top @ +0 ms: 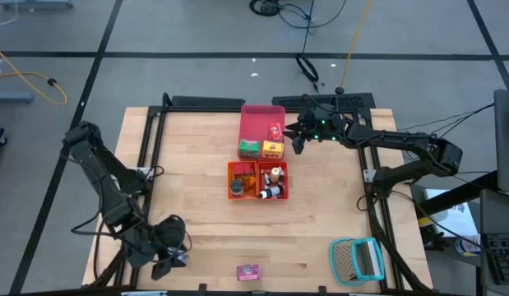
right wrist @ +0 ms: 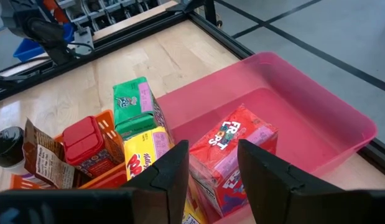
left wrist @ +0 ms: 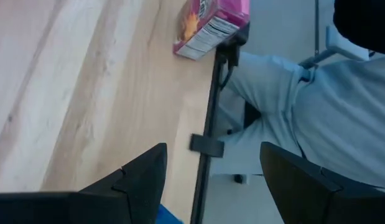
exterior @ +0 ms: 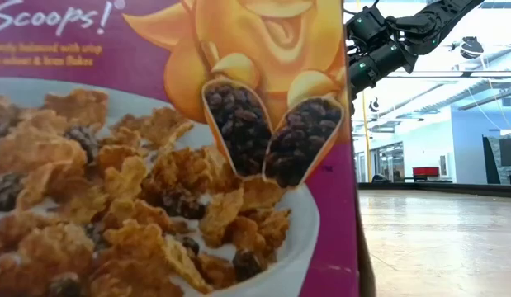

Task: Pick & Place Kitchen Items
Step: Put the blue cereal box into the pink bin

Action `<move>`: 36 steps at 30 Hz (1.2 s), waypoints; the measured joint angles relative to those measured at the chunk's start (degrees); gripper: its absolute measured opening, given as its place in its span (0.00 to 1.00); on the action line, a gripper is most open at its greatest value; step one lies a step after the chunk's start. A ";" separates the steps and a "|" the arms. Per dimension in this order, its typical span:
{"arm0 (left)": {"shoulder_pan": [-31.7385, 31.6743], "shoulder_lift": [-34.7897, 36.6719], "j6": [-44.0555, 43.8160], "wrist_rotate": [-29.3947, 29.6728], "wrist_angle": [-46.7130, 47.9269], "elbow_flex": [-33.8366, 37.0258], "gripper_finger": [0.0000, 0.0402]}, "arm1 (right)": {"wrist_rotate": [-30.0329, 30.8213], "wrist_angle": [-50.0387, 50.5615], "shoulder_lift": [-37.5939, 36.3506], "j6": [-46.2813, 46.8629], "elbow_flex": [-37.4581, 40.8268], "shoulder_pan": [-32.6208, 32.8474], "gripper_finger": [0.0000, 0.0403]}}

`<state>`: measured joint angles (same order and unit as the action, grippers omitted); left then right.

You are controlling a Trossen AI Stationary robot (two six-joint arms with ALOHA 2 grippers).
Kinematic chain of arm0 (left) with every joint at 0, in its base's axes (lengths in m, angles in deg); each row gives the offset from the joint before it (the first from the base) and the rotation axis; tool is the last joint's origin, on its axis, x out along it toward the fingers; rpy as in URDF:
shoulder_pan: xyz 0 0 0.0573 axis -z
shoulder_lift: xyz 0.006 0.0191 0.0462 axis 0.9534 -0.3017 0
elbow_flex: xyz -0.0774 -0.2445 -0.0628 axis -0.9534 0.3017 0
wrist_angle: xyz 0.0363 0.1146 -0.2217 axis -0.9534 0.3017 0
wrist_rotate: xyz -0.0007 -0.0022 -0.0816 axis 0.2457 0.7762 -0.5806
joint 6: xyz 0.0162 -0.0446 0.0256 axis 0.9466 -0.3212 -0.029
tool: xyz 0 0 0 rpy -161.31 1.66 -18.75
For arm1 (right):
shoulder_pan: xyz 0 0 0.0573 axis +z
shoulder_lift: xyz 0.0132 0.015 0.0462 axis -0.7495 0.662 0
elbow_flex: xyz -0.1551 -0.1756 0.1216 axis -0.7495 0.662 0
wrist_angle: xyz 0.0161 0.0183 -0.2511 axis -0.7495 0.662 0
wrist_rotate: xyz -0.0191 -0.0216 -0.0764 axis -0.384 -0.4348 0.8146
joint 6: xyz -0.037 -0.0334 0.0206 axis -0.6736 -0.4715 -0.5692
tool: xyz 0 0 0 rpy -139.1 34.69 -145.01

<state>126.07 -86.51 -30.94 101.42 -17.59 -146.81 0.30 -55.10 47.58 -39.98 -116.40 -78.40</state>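
The right end effector is hovering with fingers parted and empty over the red box, which is lying in the pink tray. The box is judged light, stiff cardboard (likely smooth-faced), best gripped across its narrow sides. The yellow box and green box are crowding one side; the left end effector, open, is moving at the worktop's front-left corner.

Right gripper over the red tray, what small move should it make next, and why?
Probably a short descent. The right gripper hangs open above the red box in the red tray, fingers short of it and not touching.
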 joint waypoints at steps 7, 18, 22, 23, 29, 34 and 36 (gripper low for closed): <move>1.66 -3.72 -9.86 -3.65 13.78 -6.92 0.63 | 0.09 0.00 0.00 -0.16 0.00 0.00 0.33; 2.42 -5.28 -29.92 -8.38 21.47 -9.22 0.63 | 0.08 -0.02 0.00 -0.95 0.00 0.00 0.33; 2.71 -5.28 -37.11 -13.81 27.96 -9.22 0.63 | 0.04 0.00 0.00 -1.07 0.00 0.00 0.33; 2.80 -5.28 -38.57 -14.63 29.30 -9.22 0.63 | 0.04 0.00 0.00 -1.08 0.00 0.00 0.33; 3.75 -5.28 -41.21 -13.35 30.71 -9.22 0.63 | 0.04 0.00 0.00 -1.97 0.00 0.00 0.33; 4.71 -5.28 -40.45 -8.58 30.65 -9.22 0.63 | 0.02 0.00 0.00 -2.14 0.00 0.00 0.33; 5.02 -5.26 -40.50 -7.88 30.65 -9.22 0.63 | 0.02 0.00 0.00 -2.14 0.00 0.00 0.33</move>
<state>131.09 -91.77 -71.44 93.54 13.06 -156.02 0.33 -55.10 47.58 -42.12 -116.40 -78.40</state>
